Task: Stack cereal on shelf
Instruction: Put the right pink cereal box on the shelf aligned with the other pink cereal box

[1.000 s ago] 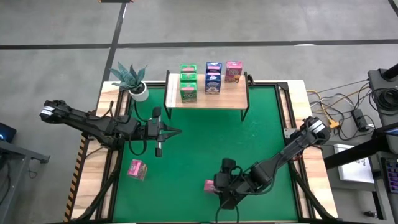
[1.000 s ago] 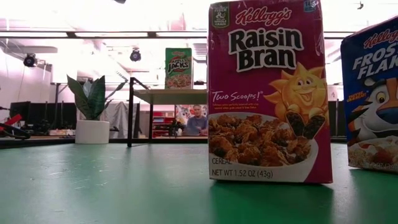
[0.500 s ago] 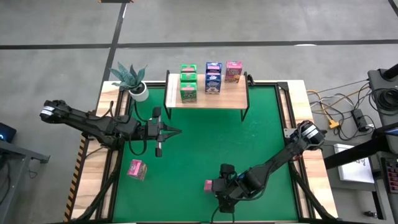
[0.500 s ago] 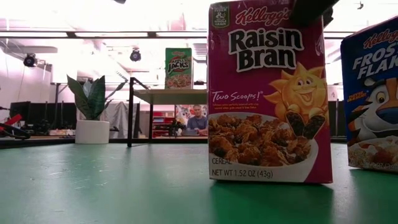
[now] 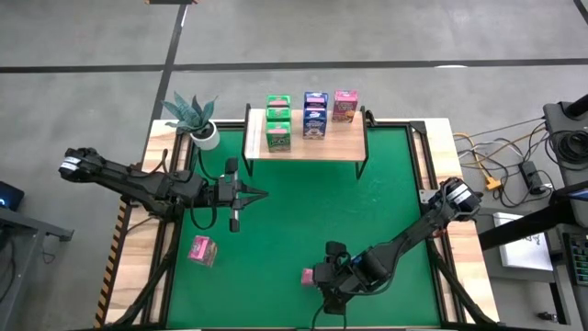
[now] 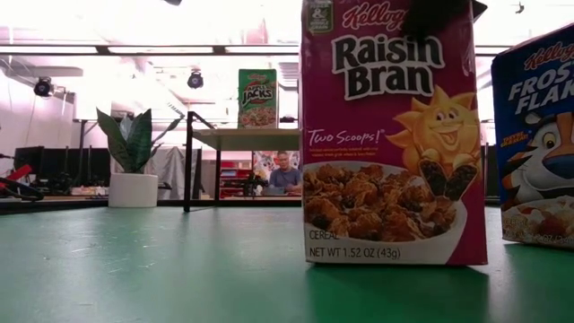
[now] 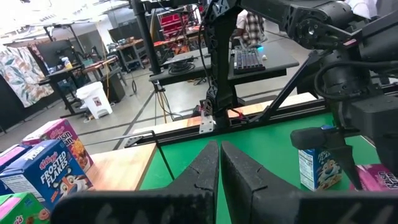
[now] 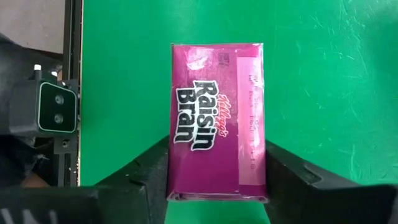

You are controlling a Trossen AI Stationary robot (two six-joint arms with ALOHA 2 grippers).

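A: Why is the right gripper standing over that pink box?

B: It is taking the box from above. In the right wrist view the two fingers are pressing on the long sides of the box, one on each side, so the box is sitting between them. I think this grip is chosen because the narrow width is fitting inside the jaws.

A: Is the box lifting already?

B: I cannot tell. In the low view its bottom edge is looking very close to the green table.

A: And the left gripper?

B: It is waiting over the table, well apart from the right one, with its fingers pressed together and holding nothing. Another pink box is lying on the table near it, on the side away from the shelf.

A: Where is this box going?

B: Probably to the shelf, which is standing far ahead of the right gripper at the back of the table. Green, blue and pink boxes are already standing there in colour rows, so the pink row is seeming the likely place.
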